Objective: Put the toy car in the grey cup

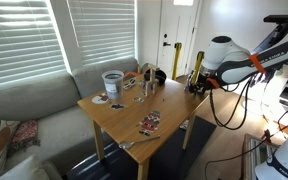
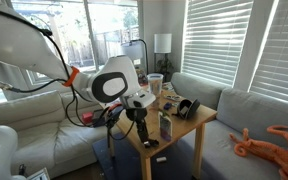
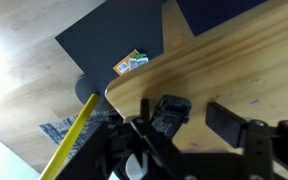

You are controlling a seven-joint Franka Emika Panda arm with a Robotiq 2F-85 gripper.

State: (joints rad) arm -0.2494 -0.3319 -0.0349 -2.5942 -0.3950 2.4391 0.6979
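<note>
The toy car [image 3: 171, 114] is a small dark thing on the wooden table [image 3: 234, 60] close to its corner. In the wrist view it lies between my gripper's [image 3: 184, 112] two fingers, close to one of them. The fingers stand apart, so the gripper is open and holds nothing. In both exterior views the gripper [image 1: 196, 86] [image 2: 141, 124] hangs low over a table corner and hides the car. The grey cup [image 1: 112, 81] [image 2: 155, 83], wide and pale with a darker rim, stands at the far side of the table, well away from the gripper.
Black headphones [image 1: 156, 76], a small can [image 1: 149, 86] and flat colourful packets [image 1: 149, 122] lie on the table. A grey sofa [image 1: 34, 100] runs along two sides. A dark rug [image 3: 114, 40] and a small packet [image 3: 131, 62] lie on the floor below the corner.
</note>
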